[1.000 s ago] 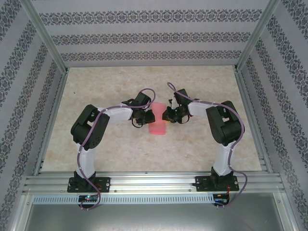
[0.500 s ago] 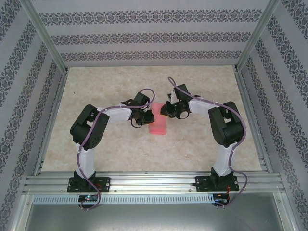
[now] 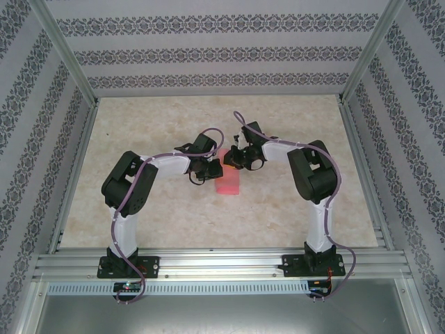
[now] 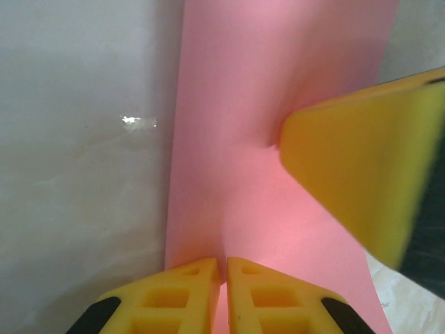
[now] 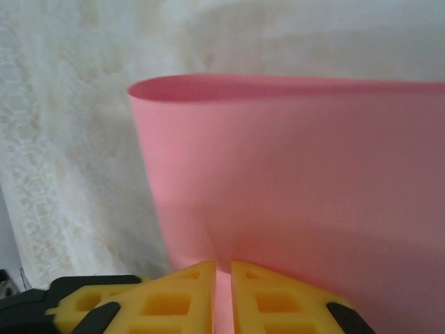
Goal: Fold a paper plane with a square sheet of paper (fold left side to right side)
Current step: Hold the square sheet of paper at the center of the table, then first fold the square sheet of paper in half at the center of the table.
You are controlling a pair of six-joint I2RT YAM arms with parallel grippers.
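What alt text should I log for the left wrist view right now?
The left pincer, yellow fingertips nearly touching, pinches the near edge of a pink paper sheet, with a soft crease running away from it. Another yellow fingertip pokes the sheet from the right; pale marbled table lies to the left.

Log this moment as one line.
step: fold under way | left gripper: shut on paper | right gripper: shut on paper | paper: curved over, not flat

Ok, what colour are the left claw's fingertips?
Yellow, clearest in the left wrist view, where the left claw pinches the pink paper.
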